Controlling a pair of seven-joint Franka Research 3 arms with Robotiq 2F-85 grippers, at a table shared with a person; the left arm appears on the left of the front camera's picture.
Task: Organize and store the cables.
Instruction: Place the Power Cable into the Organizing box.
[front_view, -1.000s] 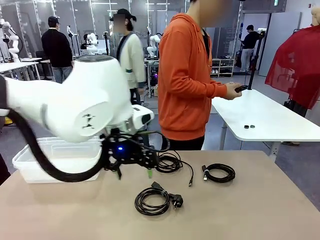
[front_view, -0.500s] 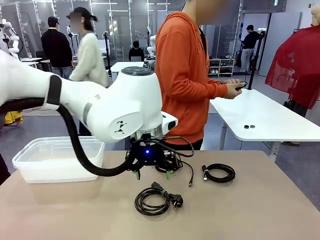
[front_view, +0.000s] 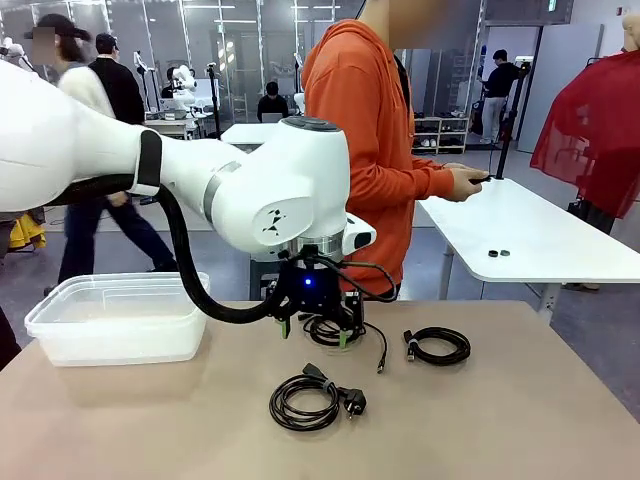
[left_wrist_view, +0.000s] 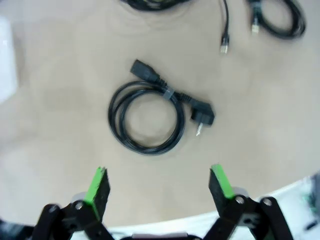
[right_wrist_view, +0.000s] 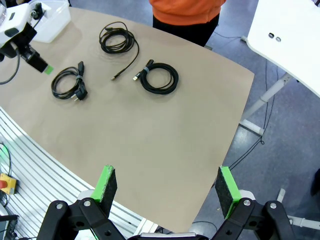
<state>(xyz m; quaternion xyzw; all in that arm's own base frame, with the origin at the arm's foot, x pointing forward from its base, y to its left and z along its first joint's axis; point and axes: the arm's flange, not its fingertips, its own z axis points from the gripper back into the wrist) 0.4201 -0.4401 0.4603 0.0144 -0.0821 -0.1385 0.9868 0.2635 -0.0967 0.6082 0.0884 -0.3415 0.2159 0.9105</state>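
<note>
The left gripper (front_view: 315, 334), jaws spread wide and empty, has been carried rightward from beside the translucent plastic tub (front_view: 110, 320) and is now seen, from the front, above the tan table (front_view: 520, 420), overlapping a loose black cable coil with a trailing connector (front_view: 332, 328). A black coiled cable with a power plug (left_wrist_view: 147, 122) lies below its wrist camera, and a third tied black coil (front_view: 438, 346) lies farther right. The white left arm is stretched in from the left with its wrist turned down, while the right gripper (right_wrist_view: 167, 187), likewise parted and empty, is held high over the table.

The left arm reaches toward the middle, left gripper (front_view: 315, 335) pointing down, jaws wide; right gripper (right_wrist_view: 165, 172) equally spread.
</note>
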